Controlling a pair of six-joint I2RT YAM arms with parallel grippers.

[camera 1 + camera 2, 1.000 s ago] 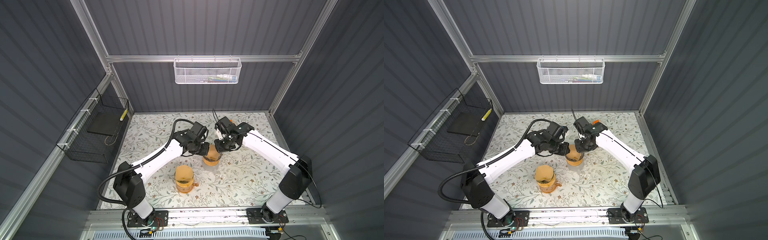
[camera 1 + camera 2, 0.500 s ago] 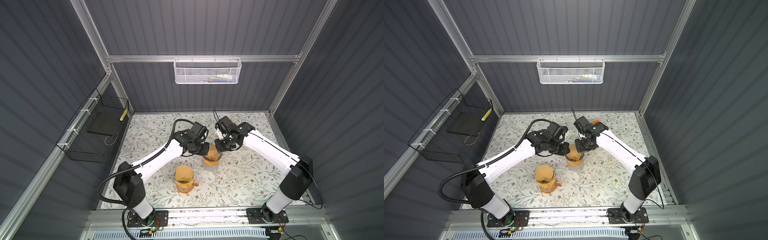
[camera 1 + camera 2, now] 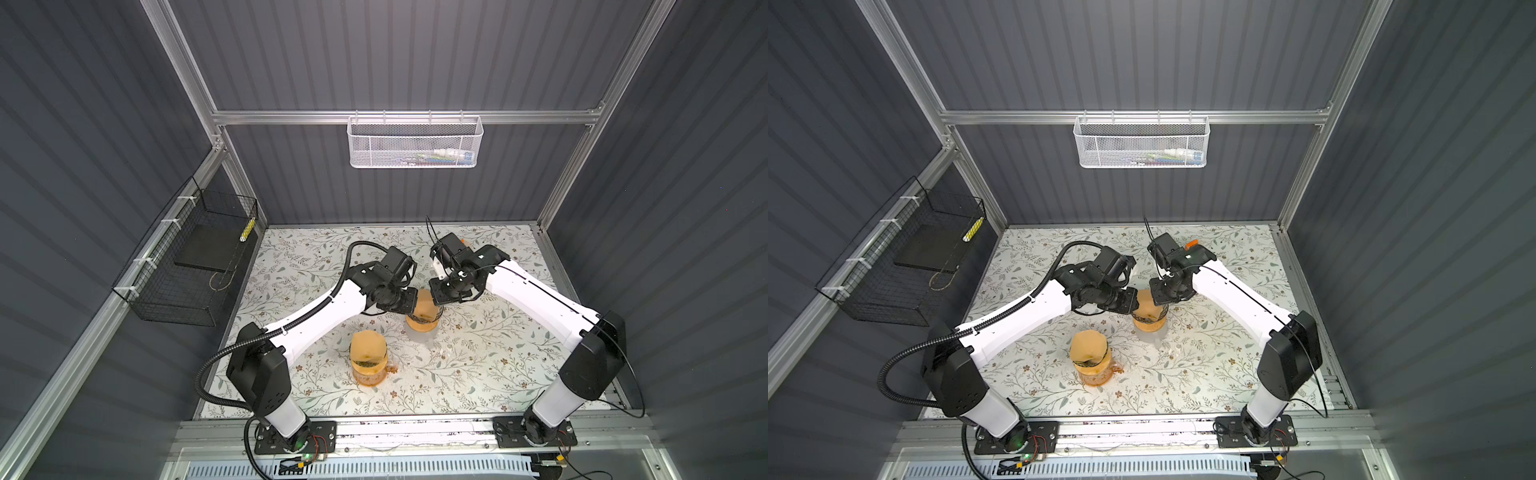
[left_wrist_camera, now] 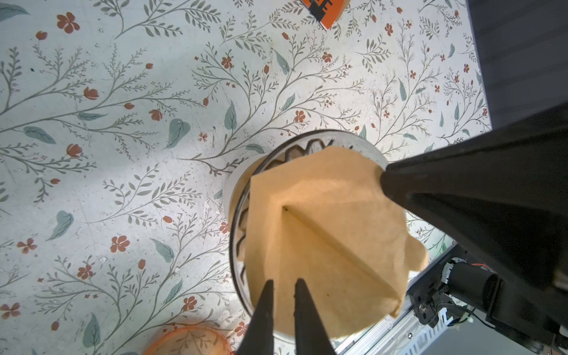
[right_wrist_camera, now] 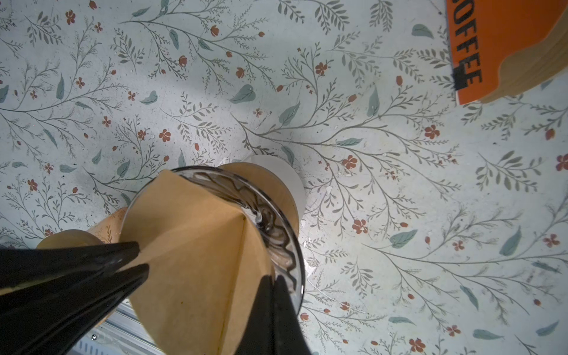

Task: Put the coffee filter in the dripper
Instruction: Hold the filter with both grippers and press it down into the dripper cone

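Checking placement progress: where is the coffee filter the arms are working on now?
Mid-table in both top views, the coffee filter stands in the clear glass dripper, its edges pinched by the left gripper and right gripper, just behind the amber vessel.

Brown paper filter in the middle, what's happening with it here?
Both arms are on the brown paper coffee filter, which sits in the clear ribbed glass dripper with its edges standing above the rim. The left end effector pinches one edge; the right end effector is shut on the opposite edge. An amber dripper nearer the front already holds a second filter.
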